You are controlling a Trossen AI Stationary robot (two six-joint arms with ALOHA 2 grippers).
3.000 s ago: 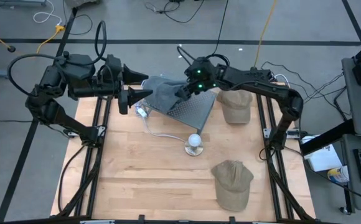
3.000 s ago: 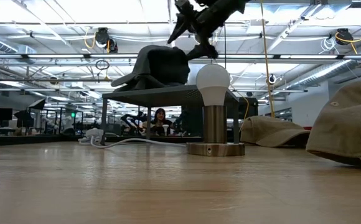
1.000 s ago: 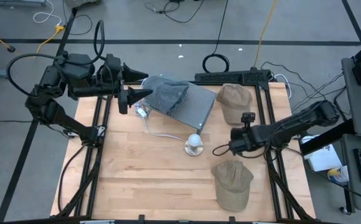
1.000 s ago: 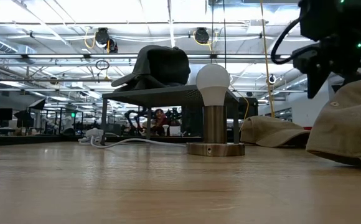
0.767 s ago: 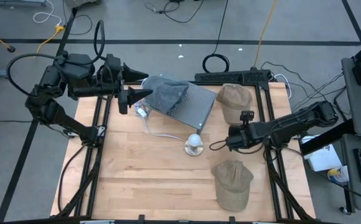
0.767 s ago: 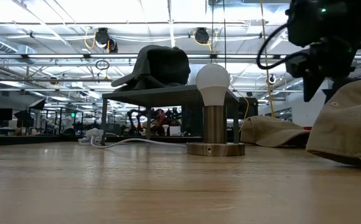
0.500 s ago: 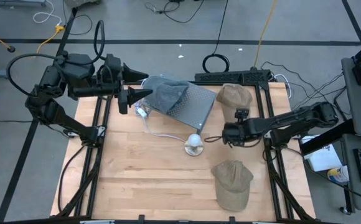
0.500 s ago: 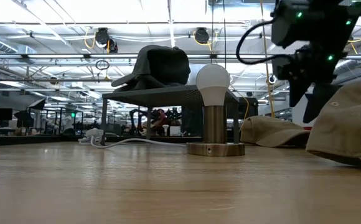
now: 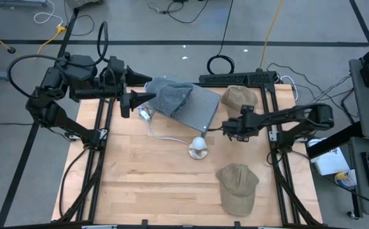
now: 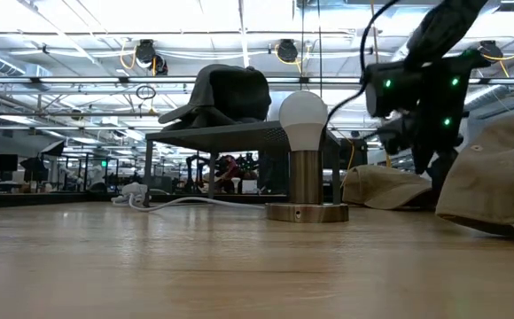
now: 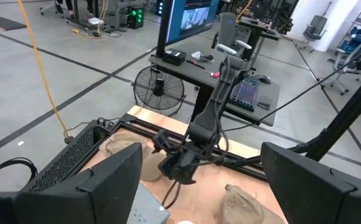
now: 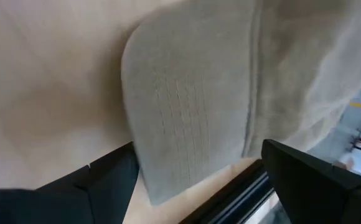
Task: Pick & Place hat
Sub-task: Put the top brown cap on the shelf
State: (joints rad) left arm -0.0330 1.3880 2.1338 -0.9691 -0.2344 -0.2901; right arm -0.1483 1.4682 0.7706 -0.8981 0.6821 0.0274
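Observation:
Three hats show. A grey hat (image 9: 172, 95) (image 10: 226, 93) lies on a perforated metal stand (image 9: 200, 109). A tan hat (image 9: 238, 97) (image 10: 381, 188) lies near the table's far right corner, a second tan hat (image 9: 237, 187) (image 10: 496, 177) near the front right. My right gripper (image 9: 234, 129) (image 10: 421, 142) is open and hangs over the far tan hat's brim (image 12: 187, 106). In the right wrist view its fingers (image 12: 112, 177) stand on either side of the brim, apart from it. My left gripper (image 9: 140, 98) (image 11: 199, 186) waits open beside the stand's left side.
A bulb lamp on a round base (image 9: 198, 147) (image 10: 303, 159) stands in front of the stand, its white cable (image 9: 162, 135) trailing left. Black rails (image 9: 275, 127) run along both table sides. Bare wood lies across the near left half (image 9: 146, 184).
My right gripper has come down from over the stand's right end, moving right and toward the table's near edge, ending over the far tan hat's brim. All three hats and my left arm have kept still.

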